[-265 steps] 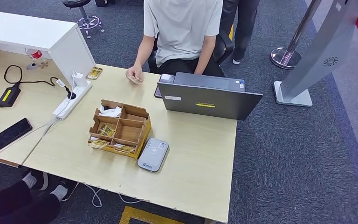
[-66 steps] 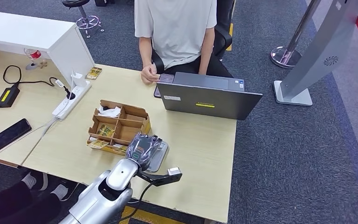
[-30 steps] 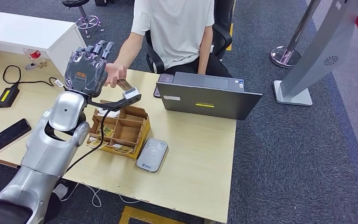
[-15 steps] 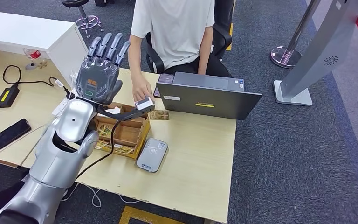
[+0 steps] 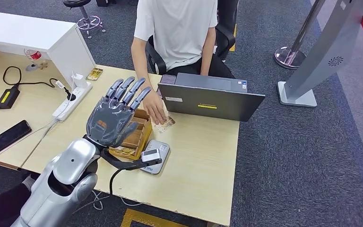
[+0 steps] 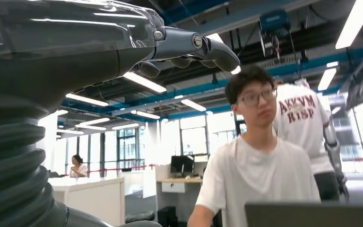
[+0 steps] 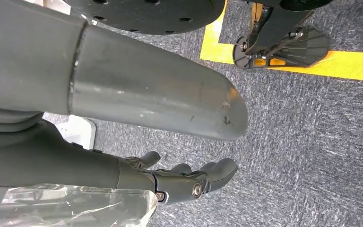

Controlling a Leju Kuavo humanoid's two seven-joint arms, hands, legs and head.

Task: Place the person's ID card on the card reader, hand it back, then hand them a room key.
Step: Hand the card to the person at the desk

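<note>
Desk edges are seen running along the near side and the 3 o'clock side, where grey carpet lies open beyond; bare wood is left between the card reader and that 3 o'clock edge. The left robot hand is raised above the cardboard organizer, fingers spread apart and nothing held. The right robot hand hangs over the carpet, fingers loosely curled with nothing seen between them. The ID card is seen as a small pale card with brownish print, lying flat on the desk just at 6 o'clock of the laptop, with the person's hand resting on its 9 o'clock end; it lies at 12 o'clock of the reader, apart from it. The reader is a grey rounded slab, partly hidden by the wrist camera. The desk is light wood; a power strip, a charger and a black phone are laid toward 9 o'clock. The person in a white shirt is seated at 12 o'clock, with a stanchion base at 2 o'clock.
</note>
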